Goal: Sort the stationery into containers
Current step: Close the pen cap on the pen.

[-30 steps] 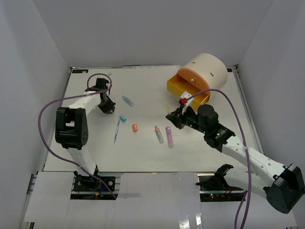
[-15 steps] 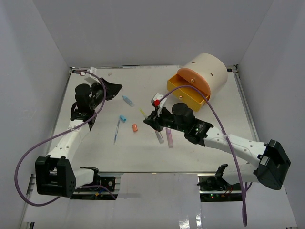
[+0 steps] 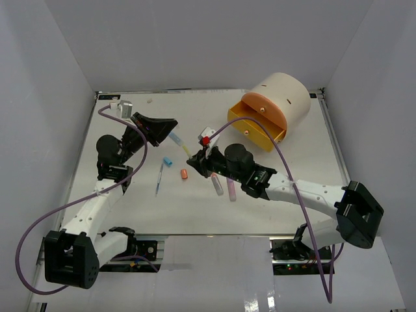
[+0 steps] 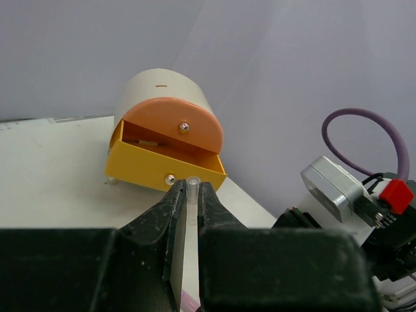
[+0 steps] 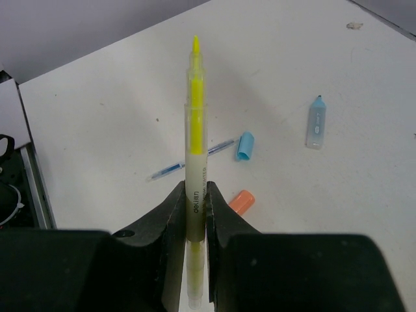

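Over the table (image 5: 97, 97), a yellow pen (image 5: 195, 130) sits pinched in the right gripper (image 5: 194, 190).

Both my arms reach in over the table, jaws pinched close.
Left gripper (image 3: 173, 123) is raised and points right; right gripper (image 3: 192, 158) reaches left, arm stretched low. Tips are near each other, apart.
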Action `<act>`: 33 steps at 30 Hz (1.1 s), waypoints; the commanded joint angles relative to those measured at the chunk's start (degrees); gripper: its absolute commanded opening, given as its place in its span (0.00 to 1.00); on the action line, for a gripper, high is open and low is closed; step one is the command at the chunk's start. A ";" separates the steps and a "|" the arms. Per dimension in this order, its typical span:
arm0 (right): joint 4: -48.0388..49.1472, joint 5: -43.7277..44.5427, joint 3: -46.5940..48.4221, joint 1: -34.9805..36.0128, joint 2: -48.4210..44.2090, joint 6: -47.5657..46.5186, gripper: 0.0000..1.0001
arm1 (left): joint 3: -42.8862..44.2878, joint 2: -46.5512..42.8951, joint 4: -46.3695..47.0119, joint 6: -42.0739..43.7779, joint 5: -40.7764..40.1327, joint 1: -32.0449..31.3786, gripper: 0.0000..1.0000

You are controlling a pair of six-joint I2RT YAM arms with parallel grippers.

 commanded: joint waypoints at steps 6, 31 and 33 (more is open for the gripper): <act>6.92 7.91 2.39 0.21 0.62 1.44 0.08 | -1.76 -1.18 6.10 -2.61 2.93 -1.38 0.00; 10.08 7.83 3.10 0.13 1.15 2.23 0.08 | -2.82 -0.30 6.97 -3.05 2.05 -2.61 0.00; 10.35 7.83 2.92 0.13 1.07 2.23 0.08 | -2.90 -0.30 6.88 -2.96 1.88 -2.61 0.00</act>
